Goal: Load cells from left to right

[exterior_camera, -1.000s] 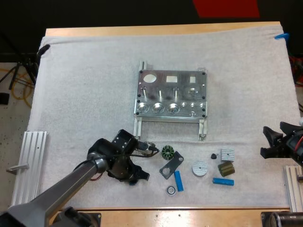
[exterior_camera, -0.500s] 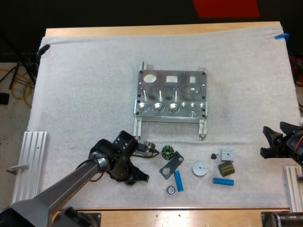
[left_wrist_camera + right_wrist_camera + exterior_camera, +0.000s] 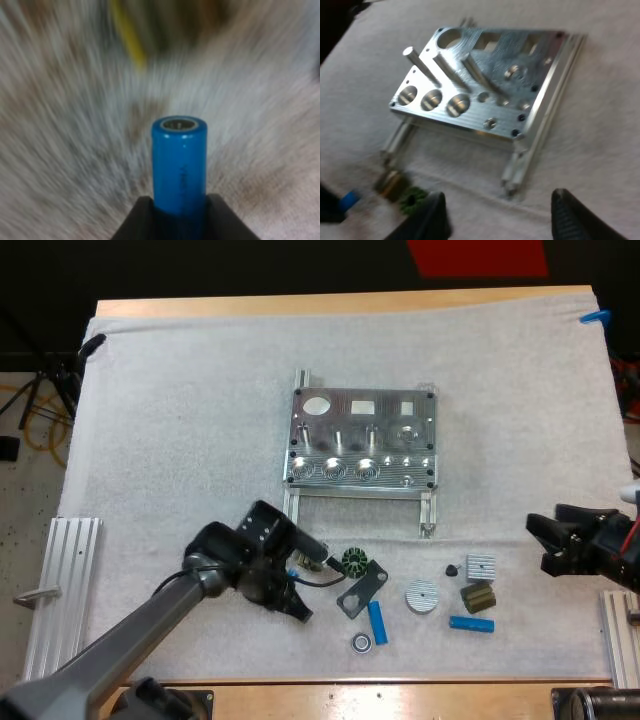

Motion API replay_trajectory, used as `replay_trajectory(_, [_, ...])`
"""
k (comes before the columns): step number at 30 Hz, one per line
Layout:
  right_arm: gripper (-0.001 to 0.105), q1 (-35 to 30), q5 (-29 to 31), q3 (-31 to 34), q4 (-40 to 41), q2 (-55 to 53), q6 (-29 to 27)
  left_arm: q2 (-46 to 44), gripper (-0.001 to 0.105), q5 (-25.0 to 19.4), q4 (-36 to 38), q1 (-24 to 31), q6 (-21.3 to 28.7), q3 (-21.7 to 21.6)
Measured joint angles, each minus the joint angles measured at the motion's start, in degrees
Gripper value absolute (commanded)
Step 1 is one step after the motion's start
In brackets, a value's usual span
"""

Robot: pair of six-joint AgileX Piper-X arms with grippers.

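Cell [image 3: 179, 165]: bright blue, silver cap
Fixture [image 3: 362, 440]: bare silver metal
Mat [image 3: 170, 420]: white
Gear [image 3: 353, 561]: dark green

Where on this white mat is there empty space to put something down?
Bare mat lies left of the metal fixture, beyond its far side, and to its right. The near strip is crowded: loose parts lie between the left gripper and the right gripper.

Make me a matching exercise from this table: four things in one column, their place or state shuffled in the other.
1. left gripper
2. right gripper
3. metal fixture
4. silver disc

A. three round sockets empty
B. open, at the far right
C. lies flat on the mat
D. shut on a blue cell

Pairs: 1-D, 2-B, 3-A, 4-C.
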Motion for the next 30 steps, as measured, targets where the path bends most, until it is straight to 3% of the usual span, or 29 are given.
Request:
replay_trajectory(6, [0.047, 0.94, -8.79, 0.0, -1.33, 6.9, 4.67, -10.83, 0.0, 3.94, 1.49, 0.0, 17.05, -6.13])
replay_trajectory(11, [0.047, 7.87, -13.8, 0.0, -4.61, 11.59, 6.57, -15.53, 0.0, 7.75, 2.7, 0.0, 24.1, -6.78])
replay_trajectory(21, [0.047, 27.22, -14.24, 0.0, -15.81, 22.78, 14.67, -15.86, 0.0, 9.89, 6.23, 0.0, 28.03, -6.78])
replay_trajectory(30, [0.047, 36.42, -14.46, 0.0, -31.16, 32.02, 24.17, -15.86, 0.0, 15.21, 6.84, 0.0, 28.6, -6.78])
